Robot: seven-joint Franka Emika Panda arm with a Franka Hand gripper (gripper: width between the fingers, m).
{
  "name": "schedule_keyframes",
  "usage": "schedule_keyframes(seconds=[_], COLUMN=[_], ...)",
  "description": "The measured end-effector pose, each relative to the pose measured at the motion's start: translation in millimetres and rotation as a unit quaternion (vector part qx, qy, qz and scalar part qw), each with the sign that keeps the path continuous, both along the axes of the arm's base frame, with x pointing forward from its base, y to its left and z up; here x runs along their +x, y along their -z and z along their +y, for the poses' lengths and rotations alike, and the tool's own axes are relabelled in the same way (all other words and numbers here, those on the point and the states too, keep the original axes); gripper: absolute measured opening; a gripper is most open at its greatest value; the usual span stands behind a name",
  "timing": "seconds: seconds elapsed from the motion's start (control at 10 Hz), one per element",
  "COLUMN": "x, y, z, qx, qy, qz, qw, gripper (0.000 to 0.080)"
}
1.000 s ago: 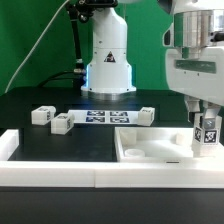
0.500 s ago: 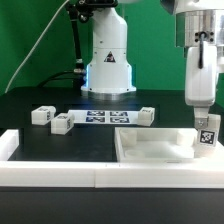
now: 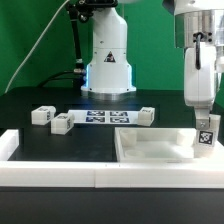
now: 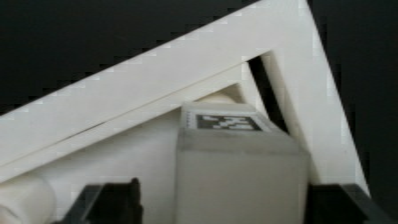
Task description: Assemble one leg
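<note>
1. The leg (image 3: 207,133) stands upright at the near right corner of the white tray piece (image 3: 150,150), as the exterior view shows it, its tagged face turned to the camera.
2. The pincer (image 3: 205,119) opens around the leg and lets it go; in the wrist view the leg (image 4: 240,160) sits between the dark fingers (image 4: 103,203).
3. Whether the leg's foot touches the tray's floor is hidden by the rim.
4. Behind and to the left of the tray on the black surface (image 3: 40,98) lie the marker board (image 3: 100,117) and three more legs (image 3: 42,115), (image 3: 61,124), (image 3: 144,116).

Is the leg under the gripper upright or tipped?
Upright: the leg stands vertically under the gripper, at the tray's corner.
</note>
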State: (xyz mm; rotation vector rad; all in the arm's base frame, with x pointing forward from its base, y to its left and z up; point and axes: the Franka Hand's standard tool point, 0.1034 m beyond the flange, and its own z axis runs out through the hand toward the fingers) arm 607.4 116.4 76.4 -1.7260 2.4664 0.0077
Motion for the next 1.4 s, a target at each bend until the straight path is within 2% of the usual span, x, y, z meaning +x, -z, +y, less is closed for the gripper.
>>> schedule_keyframes(seconds=[0.1,0.2,0.3,0.5,0.8,1.0,1.1,1.2,1.3,1.4], x=[0.1,0.0,0.0,0.0,0.3,1.1,1.1,1.0,0.5,0.0], y=[0.0,0.0,0.1,-0.3,-1.8,-1.6,-0.2,0.1,0.6,1.1], z=[-0.5,-0.2,-0.2,0.6,4.5,3.1,1.1,2.5,3.5,4.8], qx=[0.0,-0.004,-0.009,-0.021,-0.033,-0.051,-0.065,-0.071,-0.078,-0.079], qy=[-0.012,-0.046,-0.099,-0.21,-0.354,-0.463,-0.539,-0.567,-0.612,-0.633], qz=[-0.001,-0.004,-0.008,-0.014,-0.021,-0.026,-0.026,-0.024,-0.023,-0.024], qw=[1.0,0.999,0.995,0.977,0.935,0.884,0.839,0.821,0.787,0.77], gripper=[0.0512,0.0625,0.0642,0.0648,0.0649,0.0649,0.0649,0.0649,0.0649,0.0649])
